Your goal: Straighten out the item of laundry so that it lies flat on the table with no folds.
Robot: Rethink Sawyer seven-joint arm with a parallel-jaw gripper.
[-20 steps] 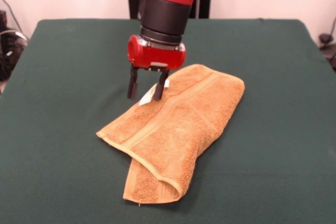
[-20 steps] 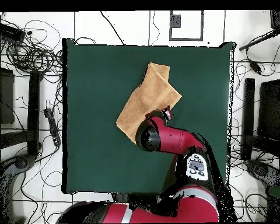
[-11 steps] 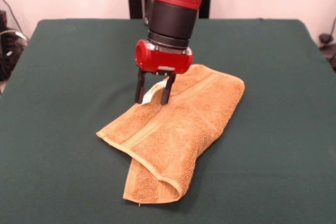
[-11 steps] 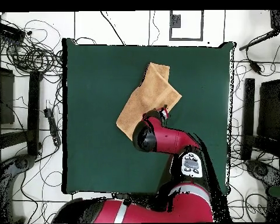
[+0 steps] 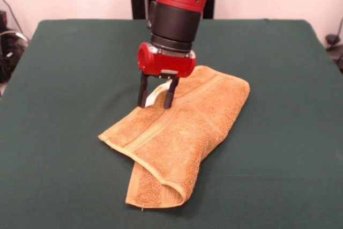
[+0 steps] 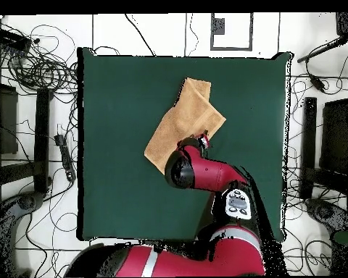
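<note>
Your green counter [image 5: 64, 79] carries the towel [image 5: 182, 132] near its middle, folded over and rumpled. Your pincer [image 5: 155, 100] stands open at the towel's far edge, fingers straddling the white tag [image 5: 154, 94], gripping nothing.

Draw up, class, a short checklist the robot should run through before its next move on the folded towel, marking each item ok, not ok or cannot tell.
1. Gripper open: ok, jaws apart.
2. Gripper over the towel's edge: ok, straddling the white tag.
3. Fingertips touching cloth: cannot tell.
4. Towel flat, no folds: not ok, doubled over itself.
5. Bare table around the towel to spread it: ok.
</note>
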